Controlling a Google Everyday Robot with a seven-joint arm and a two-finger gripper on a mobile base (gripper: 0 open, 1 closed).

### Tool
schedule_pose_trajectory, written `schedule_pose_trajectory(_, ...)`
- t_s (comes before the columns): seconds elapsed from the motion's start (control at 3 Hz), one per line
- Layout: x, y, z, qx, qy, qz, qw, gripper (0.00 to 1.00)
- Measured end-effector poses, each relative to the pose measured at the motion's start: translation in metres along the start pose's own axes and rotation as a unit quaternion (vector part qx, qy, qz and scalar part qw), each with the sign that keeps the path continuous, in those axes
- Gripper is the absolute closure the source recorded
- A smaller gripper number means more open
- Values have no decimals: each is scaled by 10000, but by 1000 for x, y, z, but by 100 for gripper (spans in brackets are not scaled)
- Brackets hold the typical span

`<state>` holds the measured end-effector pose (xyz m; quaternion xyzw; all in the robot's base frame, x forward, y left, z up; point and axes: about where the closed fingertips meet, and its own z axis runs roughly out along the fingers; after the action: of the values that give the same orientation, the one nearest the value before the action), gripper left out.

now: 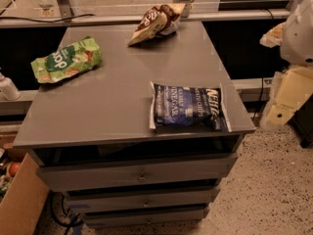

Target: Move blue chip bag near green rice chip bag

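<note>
The blue chip bag [188, 107] lies flat at the front right corner of the grey drawer cabinet's top [112, 102]. The green rice chip bag [66, 60] lies at the top's left edge, well apart from the blue bag. My arm and gripper [286, 99] show as white and cream parts at the right edge of the view. They hang beside the cabinet, to the right of the blue bag, and do not touch it. The gripper holds nothing that I can see.
A brown-and-white snack bag [156, 22] lies at the back of the top. Drawers [139, 175] face forward below. A cardboard box [19, 199] stands on the floor at lower left. A rail [122, 18] runs behind the cabinet.
</note>
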<state>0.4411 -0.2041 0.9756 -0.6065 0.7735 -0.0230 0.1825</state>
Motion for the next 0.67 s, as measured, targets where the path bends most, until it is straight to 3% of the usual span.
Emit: schedule_pose_trajectory(0.67,-52,5,33,12,-670,-392,9970,0)
